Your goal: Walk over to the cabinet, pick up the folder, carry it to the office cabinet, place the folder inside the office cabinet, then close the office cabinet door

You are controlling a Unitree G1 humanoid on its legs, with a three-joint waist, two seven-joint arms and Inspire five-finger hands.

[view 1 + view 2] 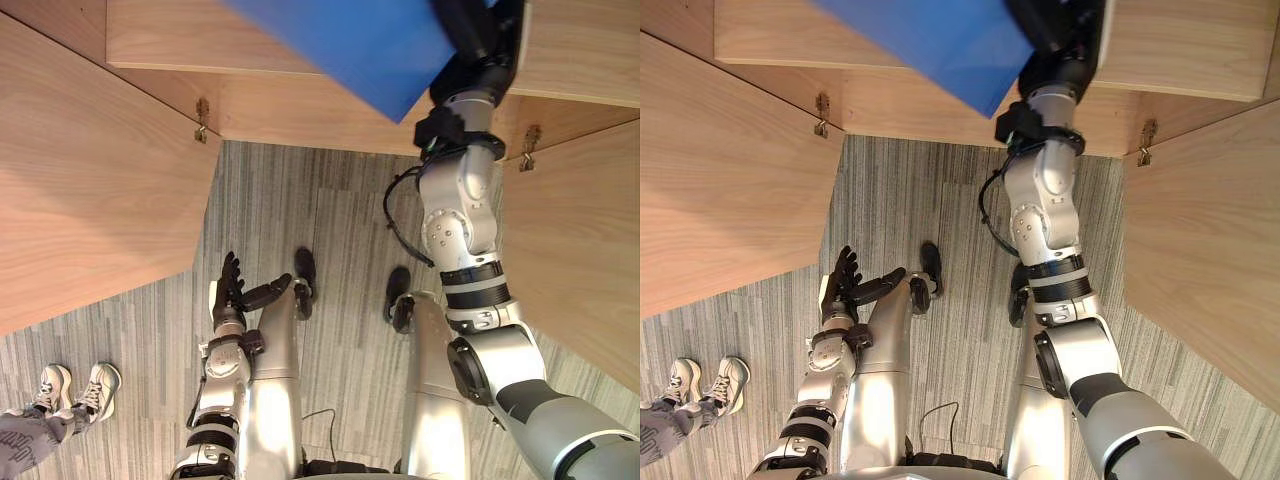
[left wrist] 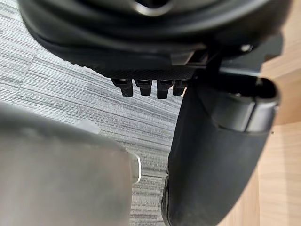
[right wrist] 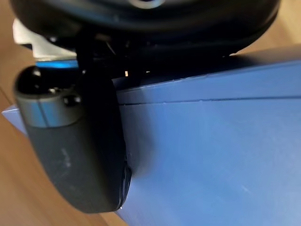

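A blue folder [image 1: 350, 50] is held up high in front of the wooden office cabinet [image 1: 160, 35], its corner pointing down over the cabinet's edge. My right hand [image 1: 480, 40] is shut on the folder's right side. In the right wrist view the thumb [image 3: 75, 155] presses flat on the blue cover [image 3: 211, 141]. My left hand [image 1: 232, 290] hangs low over the carpet, fingers straight and holding nothing; its thumb [image 2: 211, 155] shows in the left wrist view.
The cabinet's left door [image 1: 90, 190] and right door [image 1: 580, 250] both stand open on either side of me, with hinges [image 1: 202, 120] at the carcass. A person's white shoes [image 1: 75, 390] stand on the grey carpet at the lower left.
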